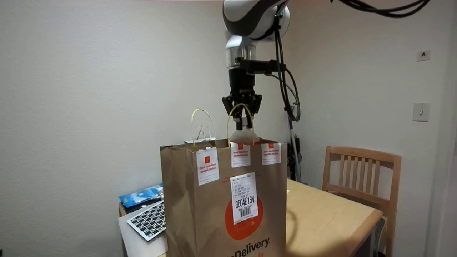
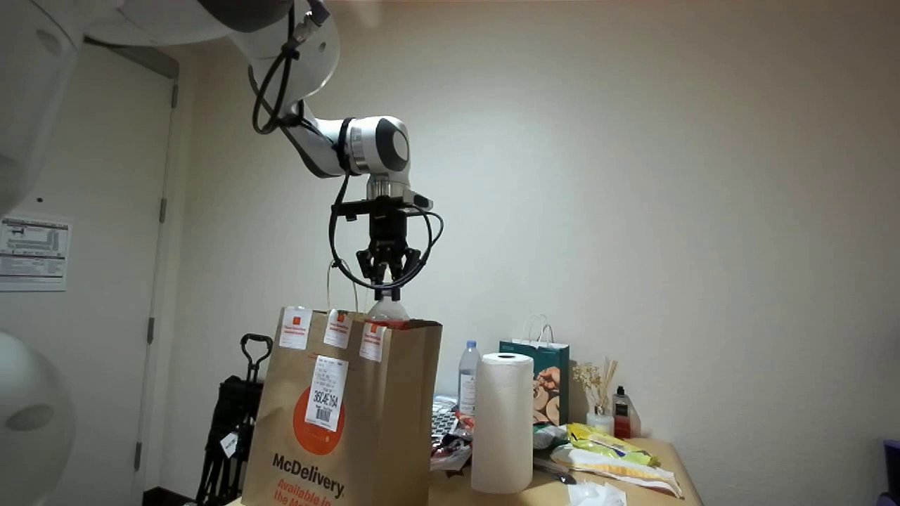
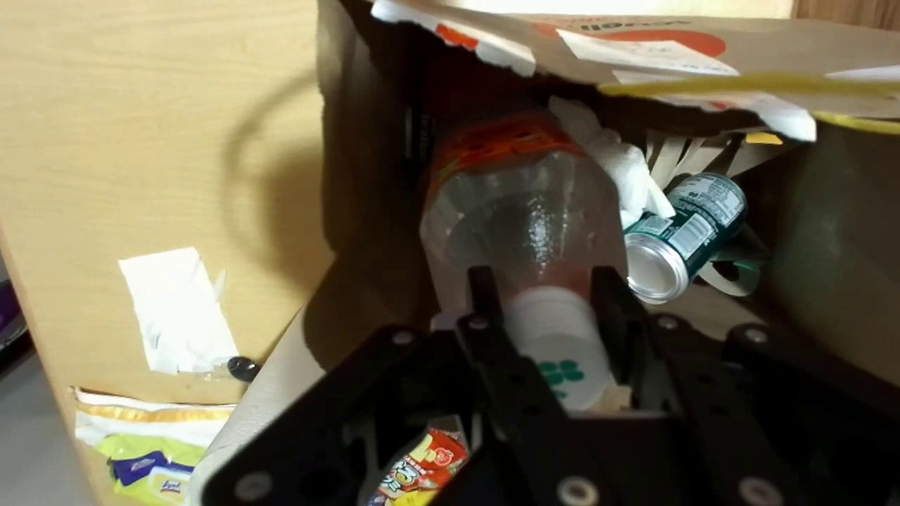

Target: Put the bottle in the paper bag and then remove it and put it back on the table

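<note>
The foreground of an exterior view is filled by the tall McDelivery kraft paper bag (image 1: 214, 203), its base out of frame, apparently stood on the wooden table (image 1: 325, 210). Above the bag's mouth the Robotiq gripper (image 1: 244, 124) is held, its fingers (image 3: 485, 302) closed narrow about the neck of the clear plastic bottle (image 3: 524, 218), at its white screw cap (image 3: 562, 348). The bottle appears to be suspended roughly upright, with its shoulder above the rim and its red-orange label (image 3: 513, 140) partly sunk inside the bag. Whether it is being lowered or lifted cannot be told.

Since only the top is gripped, the bottle could be set swinging, or lost from the fingers, if its body is dragged against the paper. In the wrist view a side wall of the bag is seen just beside the bottle; contact cannot be confirmed, but by a sideways move the bag could be tugged along or tipped. A looped yellow handle (image 1: 242, 104) is seen in front of the gripper and might be snagged by a finger or by the hanging black cable (image 2: 380, 287). If the bottle is lowered, its base could be perched on the green drinks can (image 3: 692, 235), apparently inside the bag, and left tilted once released. If it is withdrawn, the paper-towel roll (image 2: 502, 429) on the table could be knocked over by a swing begun too early.
</note>
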### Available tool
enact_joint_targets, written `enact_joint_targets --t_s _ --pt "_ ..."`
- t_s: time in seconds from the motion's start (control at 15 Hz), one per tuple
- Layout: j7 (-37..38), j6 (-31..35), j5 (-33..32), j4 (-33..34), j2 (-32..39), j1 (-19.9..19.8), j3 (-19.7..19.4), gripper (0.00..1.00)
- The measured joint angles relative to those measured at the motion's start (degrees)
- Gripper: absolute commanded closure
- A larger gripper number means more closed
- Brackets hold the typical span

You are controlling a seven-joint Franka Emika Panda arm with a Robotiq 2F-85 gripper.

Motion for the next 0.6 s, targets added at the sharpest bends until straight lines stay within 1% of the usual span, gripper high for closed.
enact_joint_targets --t_s 0.2,0.33,0.6 --pt "0.51 -0.34 0.20 0.29 0.94 0.14 0.00 0.86" --pt "0.63 -1.93 0.16 1.46 0.96 0.29 0.00 0.86" --pt "0.63 -9.61 -0.41 6.60 -0.97 0.93 0.12 0.87"
